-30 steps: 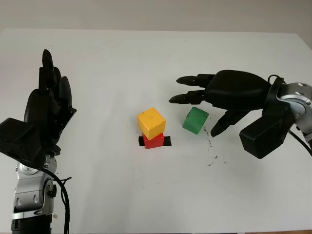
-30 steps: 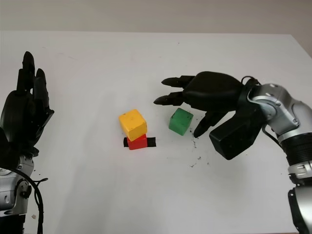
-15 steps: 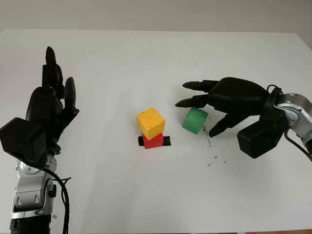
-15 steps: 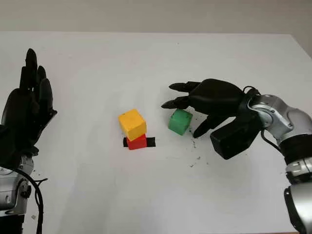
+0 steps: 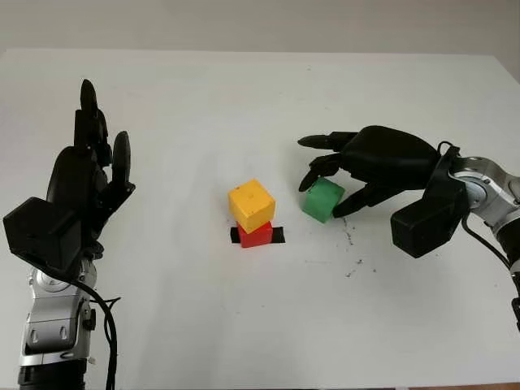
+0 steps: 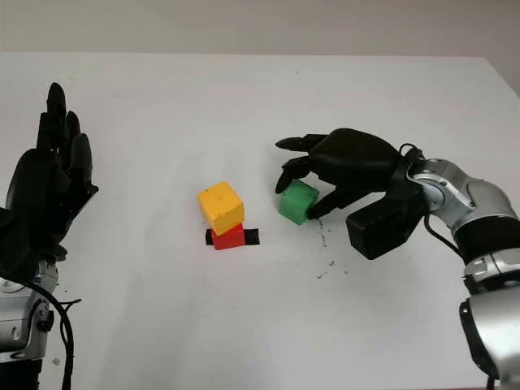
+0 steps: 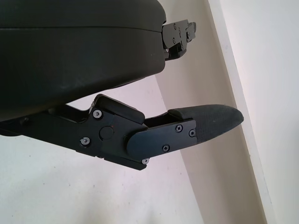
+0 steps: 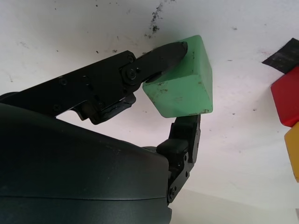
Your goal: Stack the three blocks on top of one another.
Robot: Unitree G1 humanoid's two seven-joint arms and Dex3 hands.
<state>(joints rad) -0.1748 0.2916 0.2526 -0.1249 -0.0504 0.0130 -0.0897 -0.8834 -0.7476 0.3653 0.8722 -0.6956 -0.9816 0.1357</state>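
A yellow block (image 5: 252,204) sits on a red block (image 5: 257,235) at the middle of the white table, over a strip of black tape (image 5: 279,236). Just to their right lies the green block (image 5: 322,200), on the table. My right hand (image 5: 327,187) has closed on the green block: in the right wrist view the thumb (image 8: 159,58) presses one side of the green block (image 8: 180,88) and a finger (image 8: 187,135) the opposite side. My left hand (image 5: 81,183) is held up at the left, open, holding nothing.
Small dark specks (image 5: 355,264) mark the white table (image 5: 244,106) to the right of the blocks. The far table edge (image 5: 244,52) runs across the top.
My right hand moved down and left onto the green block and curled its fingers around it. The left hand shifted slightly. The yellow and red blocks stayed put.
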